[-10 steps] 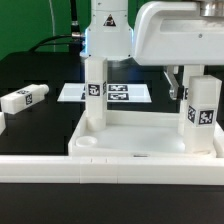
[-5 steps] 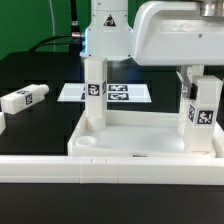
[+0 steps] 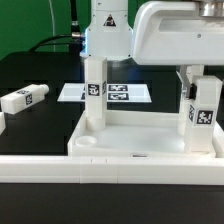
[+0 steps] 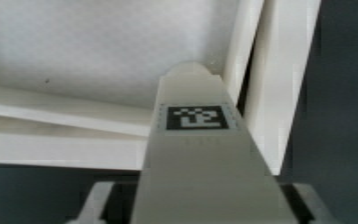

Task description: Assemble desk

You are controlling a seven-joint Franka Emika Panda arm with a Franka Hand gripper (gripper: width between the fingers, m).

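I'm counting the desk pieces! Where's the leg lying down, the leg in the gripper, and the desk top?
lying leg [image 3: 22,99]: exterior view, middle of its long side.
gripped leg [image 3: 204,116]: exterior view, on its square tag.
desk top [image 3: 140,165]: exterior view, on its front wall.

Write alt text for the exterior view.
The end effector grips an upright white leg at the desk top on the exterior view's right. A second leg stands upright in the desk top farther left, and a third leg lies loose on the black table.

arm [image 3: 172,35]: white rounded shell | fingers [image 3: 184,88]: grey, slim
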